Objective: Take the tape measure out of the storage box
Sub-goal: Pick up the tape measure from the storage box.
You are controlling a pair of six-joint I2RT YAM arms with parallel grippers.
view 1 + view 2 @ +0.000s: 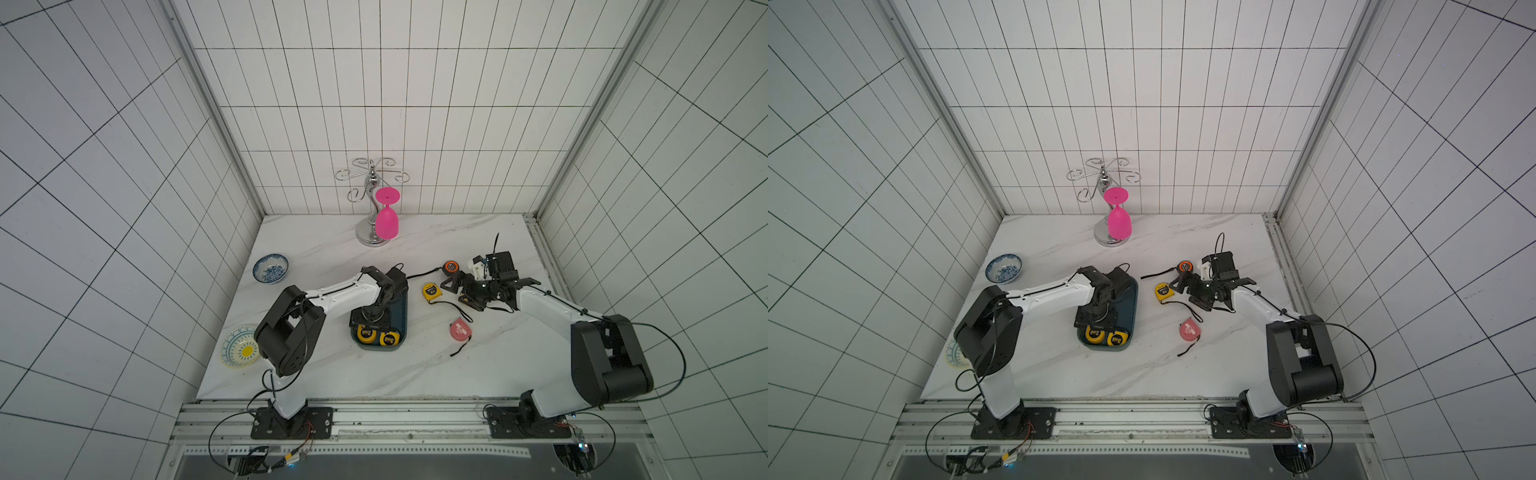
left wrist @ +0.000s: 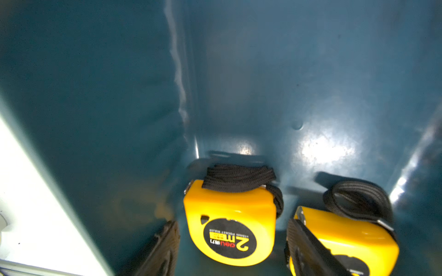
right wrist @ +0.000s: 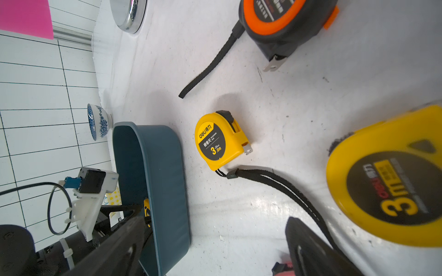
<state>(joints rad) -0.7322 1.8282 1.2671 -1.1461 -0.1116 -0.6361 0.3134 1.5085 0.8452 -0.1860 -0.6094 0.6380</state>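
The dark teal storage box [image 1: 402, 316] [image 1: 1130, 303] sits mid-table. Two yellow tape measures lie side by side at its near end, one [image 1: 366, 333] [image 2: 229, 229] marked 2m and the other [image 1: 387, 339] [image 2: 346, 239] beside it. My left gripper [image 1: 368, 326] [image 2: 232, 224] reaches straight down into the box. Its fingers [image 2: 167, 243] stand on either side of the 2m tape measure with a gap on each side, open. My right gripper [image 1: 457, 293] [image 3: 215, 222] hovers open over the table to the right of the box, with nothing between its fingers.
On the table right of the box lie a yellow 3m tape measure [image 1: 431, 291], an orange-black one [image 1: 449, 267], a pink one [image 1: 459, 330] and another yellow one [image 3: 392, 181]. A blue-white bowl [image 1: 270, 268], a yellow plate [image 1: 240, 347] and a chrome rack holding a pink glass [image 1: 386, 218] stand further off.
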